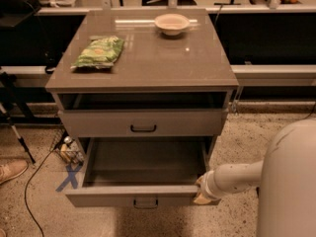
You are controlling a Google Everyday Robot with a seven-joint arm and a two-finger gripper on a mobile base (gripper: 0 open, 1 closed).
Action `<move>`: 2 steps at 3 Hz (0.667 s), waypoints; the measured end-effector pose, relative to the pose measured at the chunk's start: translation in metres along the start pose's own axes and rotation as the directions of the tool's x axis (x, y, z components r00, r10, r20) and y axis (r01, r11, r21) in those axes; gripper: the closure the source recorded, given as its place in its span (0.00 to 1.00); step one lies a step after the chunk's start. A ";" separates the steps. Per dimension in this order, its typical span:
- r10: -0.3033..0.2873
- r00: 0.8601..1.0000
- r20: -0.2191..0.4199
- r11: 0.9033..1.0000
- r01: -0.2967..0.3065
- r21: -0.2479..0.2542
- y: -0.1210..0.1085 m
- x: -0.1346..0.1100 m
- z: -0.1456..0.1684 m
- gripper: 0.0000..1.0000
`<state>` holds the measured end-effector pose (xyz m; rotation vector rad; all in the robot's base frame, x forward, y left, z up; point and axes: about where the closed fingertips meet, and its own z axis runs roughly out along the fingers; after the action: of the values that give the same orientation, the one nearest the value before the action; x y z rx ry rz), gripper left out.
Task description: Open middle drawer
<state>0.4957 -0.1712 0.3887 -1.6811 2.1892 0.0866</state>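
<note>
The middle drawer (111,196) of the grey-beige cabinet stands pulled far out, and its deep grey box is empty. Its small dark handle (145,202) sits on the front panel, facing me. My gripper (201,192) is at the right end of that drawer's front, touching or right beside the corner, on the end of my pale arm (237,177). The drawer (98,124) above has a black bar handle (143,128), with a dark gap over it. Anything below the open drawer is hidden.
On the cabinet top (163,65) lie a green snack bag (100,52) and a pale bowl (172,22). My rounded body (291,181) fills the lower right. Left of the cabinet are a tripod leg (17,127), a shoe (11,171), small bottles (69,149) and a blue tape cross (69,177).
</note>
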 end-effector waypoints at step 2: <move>0.000 1.000 0.000 1.000 0.000 0.000 -0.001 -0.002 -0.006 0.81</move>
<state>0.4960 -0.1711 0.3954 -1.6812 2.1892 0.0868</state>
